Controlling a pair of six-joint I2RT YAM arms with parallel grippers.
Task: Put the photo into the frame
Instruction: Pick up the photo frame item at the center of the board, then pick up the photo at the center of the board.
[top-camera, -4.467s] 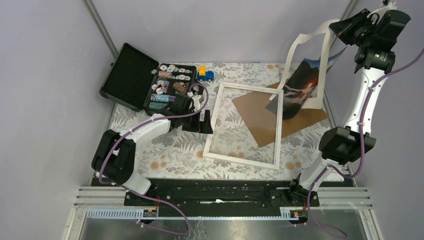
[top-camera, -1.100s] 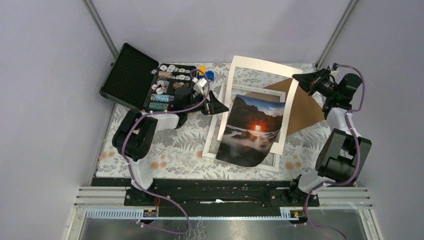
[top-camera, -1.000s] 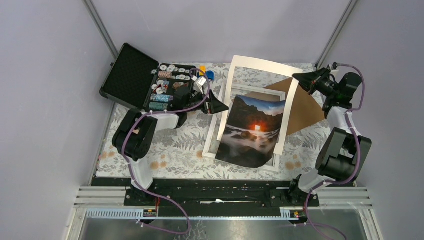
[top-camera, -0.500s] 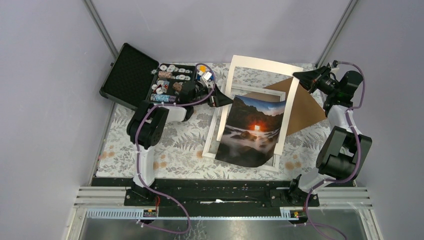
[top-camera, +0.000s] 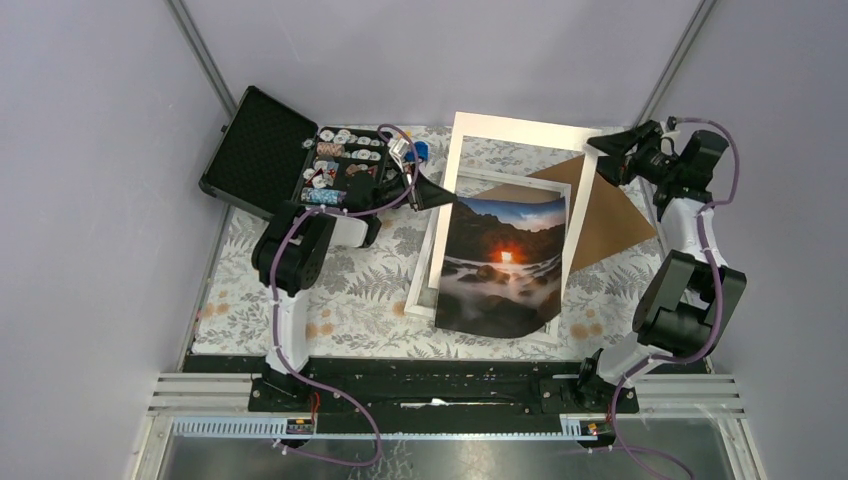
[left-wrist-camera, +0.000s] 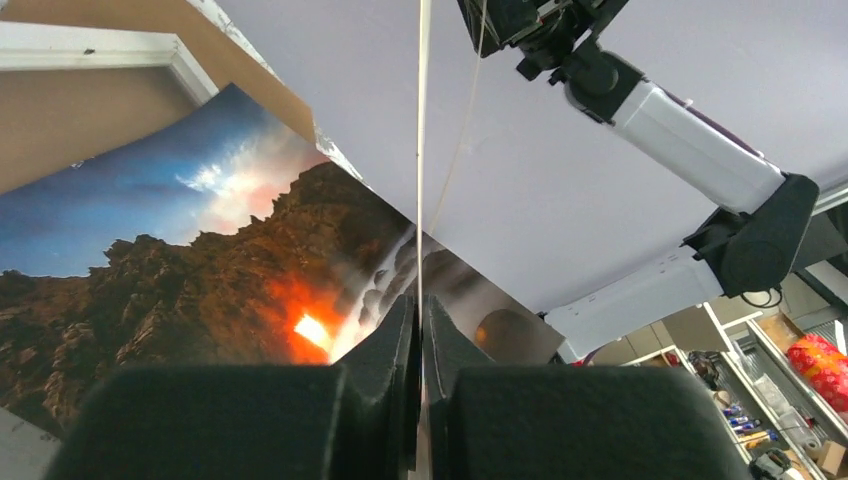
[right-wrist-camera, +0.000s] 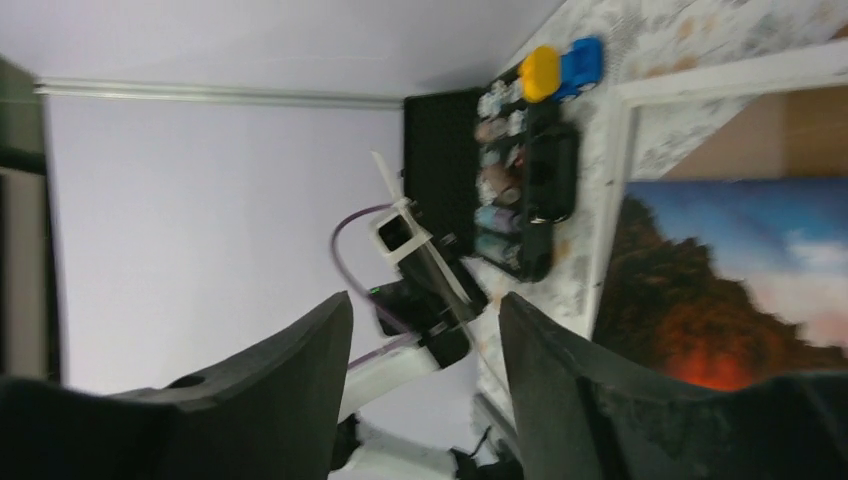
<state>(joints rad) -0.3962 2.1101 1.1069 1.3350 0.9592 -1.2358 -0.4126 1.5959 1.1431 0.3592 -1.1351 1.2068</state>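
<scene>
The photo (top-camera: 505, 265), a sunset over dark mountains, shows through the window of a cream mat board (top-camera: 520, 130) held tilted above the white frame (top-camera: 415, 300). The photo's lower edge curls over the frame's near rail. My left gripper (top-camera: 447, 194) is shut on the mat's left edge; in the left wrist view the mat (left-wrist-camera: 421, 150) runs edge-on between the closed fingers of that gripper (left-wrist-camera: 420, 300), with the photo (left-wrist-camera: 200, 250) beyond. My right gripper (top-camera: 600, 148) stands open at the mat's far right corner; its wrist view shows the mat's thin edge between the fingers of the gripper (right-wrist-camera: 425, 297).
A brown backing board (top-camera: 610, 220) lies under the frame's right side. An open black case (top-camera: 300, 165) of small items sits at the back left, with a blue and yellow toy (right-wrist-camera: 565, 65) beside it. A floral cloth (top-camera: 340, 290) covers the table.
My left gripper has shut on the mat's left edge. My right gripper has opened and let go of the right edge. Mat and photo shifted slightly left.
</scene>
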